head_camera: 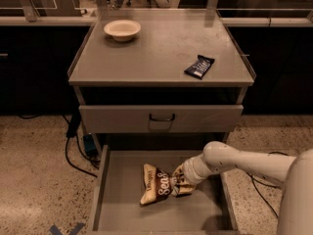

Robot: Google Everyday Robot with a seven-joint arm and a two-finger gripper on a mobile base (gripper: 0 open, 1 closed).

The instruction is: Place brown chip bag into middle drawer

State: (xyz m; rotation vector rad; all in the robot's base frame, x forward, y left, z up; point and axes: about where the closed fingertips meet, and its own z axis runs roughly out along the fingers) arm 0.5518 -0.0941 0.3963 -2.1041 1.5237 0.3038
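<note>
The brown chip bag [159, 187] is lying inside the middle drawer [117, 199], which is standing pulled out at the bottom centre of the frame. The bag is resting on the drawer's flat floor, a little right of its middle. Its long axis is running from lower left to upper right. The broad, crumpled end is pointing toward the drawer's left wall, and the narrower end is pointing right, toward the arm. The white lettering is running across that line.

The pincer [185, 180] is sitting at the bag's right end, touching it and partly hidden by the foil. I cannot tell how far open it is, but it has hold of the bag. The pale arm [234, 158] is reaching in from the right edge of the frame, crossing above the drawer's right wall.

Bare floor is showing to the left of the bag, as far as the left wall, and in front of it toward the bottom of the frame. The back of the drawer is lying in shadow under the closed drawer front [122, 119] with its dark handle [162, 117].

In the upper half of the frame, the tabletop [156, 48] is carrying a pale bowl [122, 30] at its upper left. A dark snack bar [199, 66] is lying near its right front edge.
</note>
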